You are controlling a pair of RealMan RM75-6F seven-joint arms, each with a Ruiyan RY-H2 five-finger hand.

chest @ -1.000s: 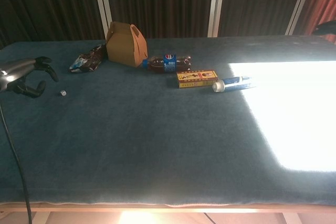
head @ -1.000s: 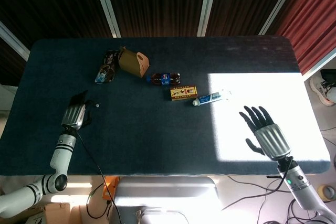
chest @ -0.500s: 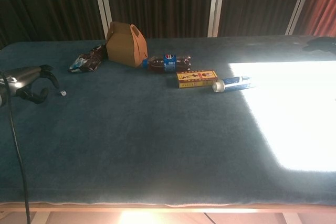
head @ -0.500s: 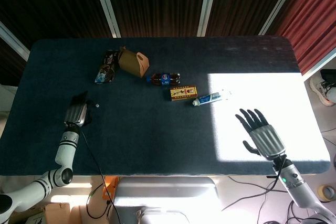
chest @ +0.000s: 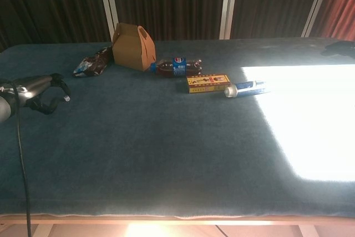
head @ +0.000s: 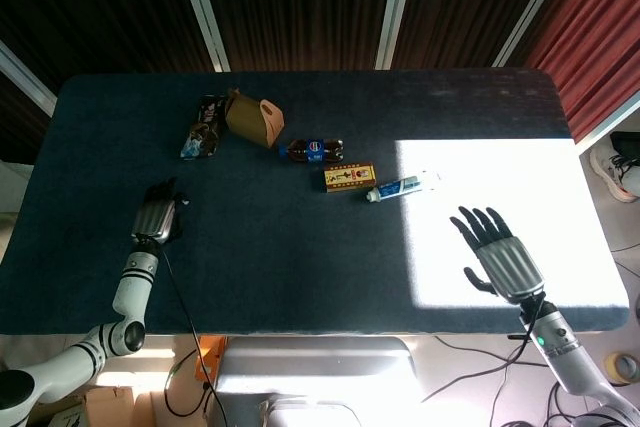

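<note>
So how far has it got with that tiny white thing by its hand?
Nothing looks done: the tiny white object lies on the dark blue tablecloth. The left hand has curled fingers right beside it; contact is unclear. The right hand hovers open. Grasping remains.

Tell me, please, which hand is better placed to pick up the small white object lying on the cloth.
Probably the left hand: its fingertips are right beside the small white object. The right hand hovers open over the sunlit patch, far across the table.
</note>
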